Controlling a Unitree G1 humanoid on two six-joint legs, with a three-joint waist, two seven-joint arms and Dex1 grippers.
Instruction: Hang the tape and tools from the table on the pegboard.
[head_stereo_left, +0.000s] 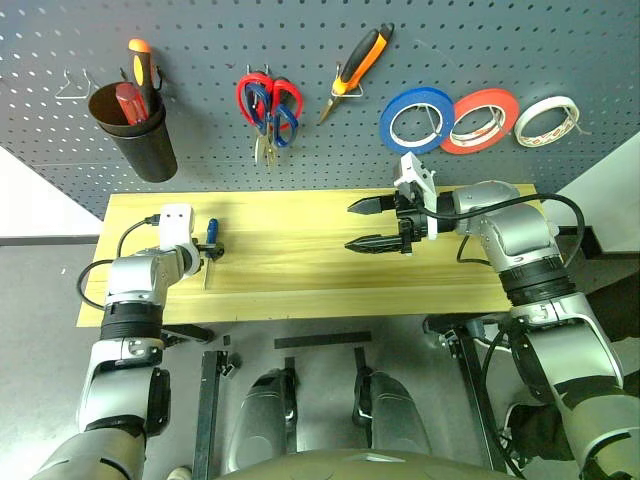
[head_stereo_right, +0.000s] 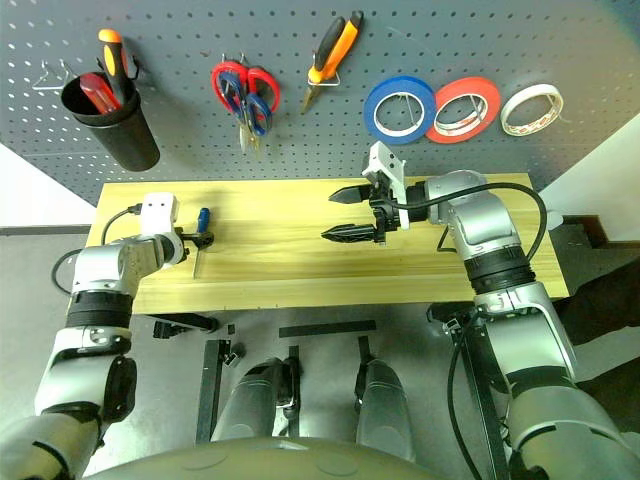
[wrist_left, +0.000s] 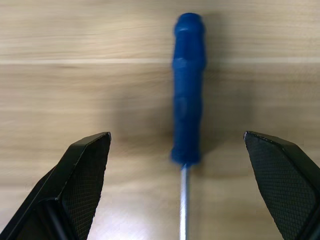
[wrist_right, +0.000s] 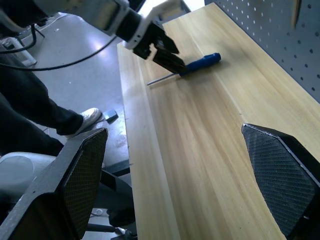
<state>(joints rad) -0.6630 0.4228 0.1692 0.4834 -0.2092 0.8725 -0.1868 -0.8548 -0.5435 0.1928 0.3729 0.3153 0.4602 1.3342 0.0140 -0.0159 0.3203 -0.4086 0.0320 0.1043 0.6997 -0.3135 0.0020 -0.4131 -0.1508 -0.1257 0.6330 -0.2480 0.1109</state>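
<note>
Screwdriver (wrist_left: 188, 90) lying flat near the bench's left end, left hand poised over it.
Left hand (wrist_left: 190, 185), fingers spread and nothing held, straddles the slim blue handle; a squeeze on so round a grip could roll it away or pinch the thin shaft instead. Right hand (head_stereo_left: 378, 224), also spread and empty, hangs above the bench (head_stereo_left: 300, 260) middle. Beyond the far edge, blue tape (head_stereo_left: 417, 118), pliers (head_stereo_left: 358, 66) and scissors (head_stereo_left: 268, 108) already hang on the pegboard (head_stereo_left: 200, 50); a careless lift might knock them.
</note>
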